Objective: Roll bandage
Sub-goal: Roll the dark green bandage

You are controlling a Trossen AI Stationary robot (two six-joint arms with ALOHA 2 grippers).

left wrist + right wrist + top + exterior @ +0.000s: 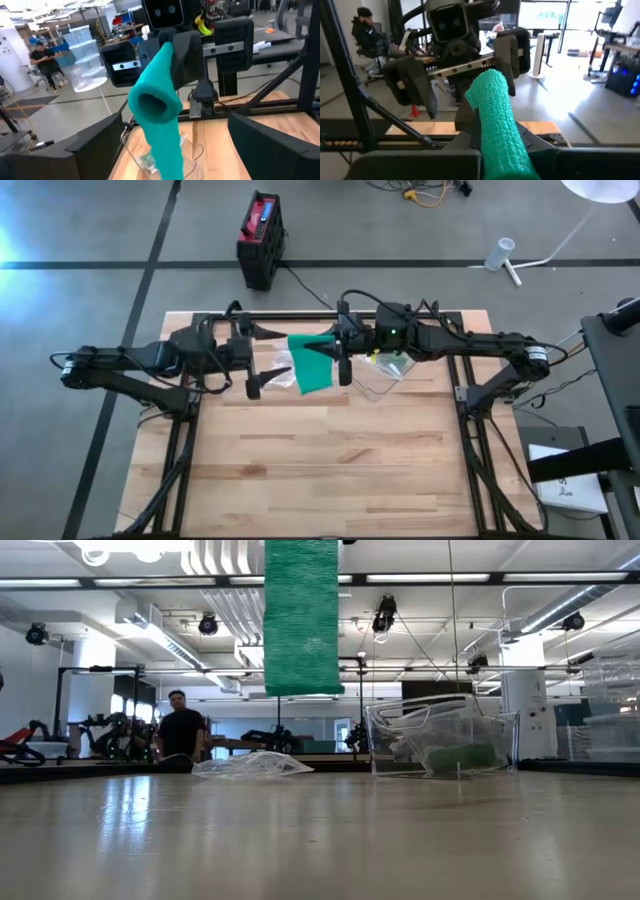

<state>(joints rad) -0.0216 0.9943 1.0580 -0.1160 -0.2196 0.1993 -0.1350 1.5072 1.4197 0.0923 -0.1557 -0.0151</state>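
Fingers of the left gripper [262, 357] stand wide apart, while the right gripper [341, 355] is clamped on the green bandage [311, 361], whose rolled end sticks out and whose tail hangs above the table [330, 470]. With only one grip holding it, the roll could loosen or unwind.

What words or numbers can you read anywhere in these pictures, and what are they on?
None can be read.
Red and black box on the floor: any label is too small to read.
White papers beside the table: dark marks, too blurred to read.
Green bandage: no writing shows.
Clear plastic box: no writing shows.
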